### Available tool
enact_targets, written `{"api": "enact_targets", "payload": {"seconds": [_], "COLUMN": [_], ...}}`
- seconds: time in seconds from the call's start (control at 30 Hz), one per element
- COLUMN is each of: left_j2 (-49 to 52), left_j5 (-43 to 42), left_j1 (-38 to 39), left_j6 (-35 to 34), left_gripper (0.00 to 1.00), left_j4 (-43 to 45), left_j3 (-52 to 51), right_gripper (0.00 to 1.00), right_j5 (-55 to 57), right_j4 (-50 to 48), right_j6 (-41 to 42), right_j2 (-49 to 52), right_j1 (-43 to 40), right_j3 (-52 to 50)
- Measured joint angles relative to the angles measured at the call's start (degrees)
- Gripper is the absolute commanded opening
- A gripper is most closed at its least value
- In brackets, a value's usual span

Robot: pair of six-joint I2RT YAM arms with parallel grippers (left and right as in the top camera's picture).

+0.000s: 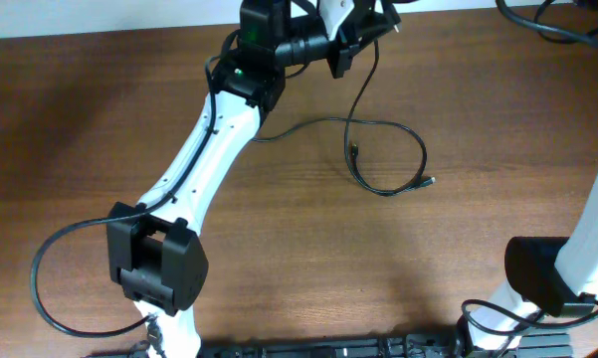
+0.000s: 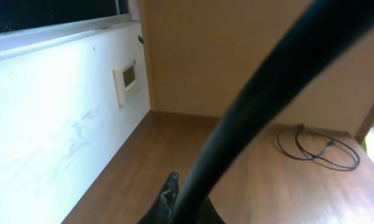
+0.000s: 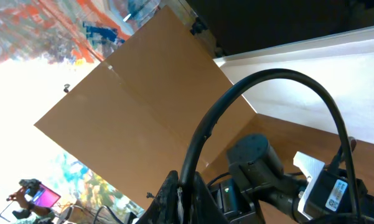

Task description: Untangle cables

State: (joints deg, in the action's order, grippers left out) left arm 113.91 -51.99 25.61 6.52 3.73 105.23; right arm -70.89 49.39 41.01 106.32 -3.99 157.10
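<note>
The left gripper (image 1: pixel 350 45) is pressed fully closed high over the far edge of the table (image 1: pixel 80 119). A thin strand of the cables (image 1: pixel 421 149) drops from its tips to the wood, so it looks to be pinching one end, though the overhead view is too coarse to show the contact itself. Holding the strand up like this makes sense: its own weight pulls the cord straight and should let the rest slide out of the tangle. The remainder lies flat just in front of the raised hand as a loose loop (two small plugs (image 1: pixel 430 181) show, one at its left side and one at its right). The right gripper (image 3: pixel 177 199) is closed too, with nothing between its fingers, and points level rather than down at the table. Bare wood spreads wide to the left and toward the front. The back wall (image 2: pixel 50 124) sits close behind the lifted hand, so any further pull should probably go forward or sideways, not back
</note>
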Motion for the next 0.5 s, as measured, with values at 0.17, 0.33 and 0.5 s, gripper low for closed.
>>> {"api": "enact_targets", "payload": {"seconds": [0.17,0.33,0.5], "left_j2": [0.0,0.0,-2.1], "left_j5": [-5.68,-11.23,-13.27], "left_j1": [-5.31,-12.07,-11.65], "left_j6": [-4.22,-14.58,-19.8], "left_gripper": [0.0,0.0,0.0], "left_j4": [-0.61,2.97,3.58], "left_j3": [0.0,0.0,-0.02], "right_gripper": [0.13,0.82,0.92], "right_j5": [3.52,15.28,22.23], "right_j4": [1.73,18.56,36.61], "right_j6": [-0.31,-8.44,-24.13], "right_j2": [0.02,0.13,1.16], "right_j1": [-2.84,-5.79,-5.77], "right_j3": [-0.02,0.13,0.2]}}
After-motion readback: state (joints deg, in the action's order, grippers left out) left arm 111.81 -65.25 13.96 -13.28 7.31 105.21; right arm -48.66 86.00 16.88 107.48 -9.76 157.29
